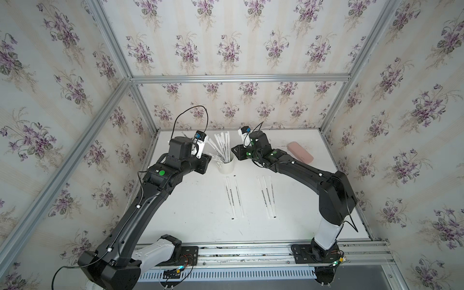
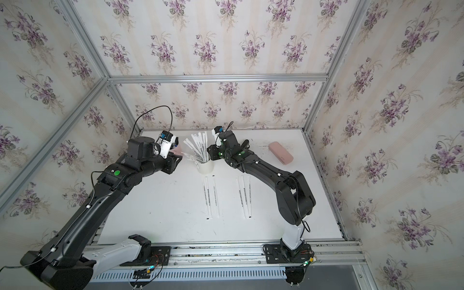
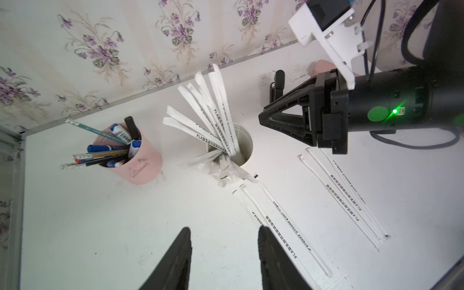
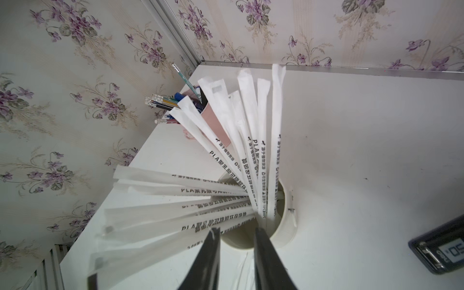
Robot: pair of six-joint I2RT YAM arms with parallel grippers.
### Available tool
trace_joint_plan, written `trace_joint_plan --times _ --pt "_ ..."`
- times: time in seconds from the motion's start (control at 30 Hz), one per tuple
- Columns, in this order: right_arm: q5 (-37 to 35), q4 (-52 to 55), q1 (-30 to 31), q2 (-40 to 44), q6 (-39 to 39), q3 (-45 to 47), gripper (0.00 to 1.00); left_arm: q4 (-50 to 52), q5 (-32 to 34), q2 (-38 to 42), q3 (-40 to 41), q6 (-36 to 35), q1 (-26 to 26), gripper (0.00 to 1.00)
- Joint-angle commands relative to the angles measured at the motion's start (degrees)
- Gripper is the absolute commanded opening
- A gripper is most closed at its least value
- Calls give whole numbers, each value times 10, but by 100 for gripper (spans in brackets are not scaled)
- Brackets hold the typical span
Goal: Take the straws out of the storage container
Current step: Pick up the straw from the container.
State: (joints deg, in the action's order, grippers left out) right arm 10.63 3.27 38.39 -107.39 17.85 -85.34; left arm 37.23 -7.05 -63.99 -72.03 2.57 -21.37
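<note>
The left pincer hangs just left of the storage container with its jaws partly open and empty. The right pincer, over the container's right rim, is also parted and holds nothing. I judge that the step in hand is the reach for another straw, and this calls for closing on one wrapper above the rim and pulling along its length. Most straws stand fanned in the container, free ends pointing up, back and to its left. A few loose straws lie flat on the tabletop in front of it, long axis running away from the container.
</note>
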Motion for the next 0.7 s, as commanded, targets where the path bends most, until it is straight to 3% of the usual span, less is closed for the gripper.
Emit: trace_joint_plan --times 0.0,0.2,0.67 --pt "4 36 0 -45 -32 -55 29 -26 31 7 -5 -15 1 47" --pt "-2 55 -4 -93 -31 -117 30 -21 52 24 -6 -26 3 47" --pt "-3 48 -5 -61 -26 -94 29 -32 67 69 5 -29 4 50"
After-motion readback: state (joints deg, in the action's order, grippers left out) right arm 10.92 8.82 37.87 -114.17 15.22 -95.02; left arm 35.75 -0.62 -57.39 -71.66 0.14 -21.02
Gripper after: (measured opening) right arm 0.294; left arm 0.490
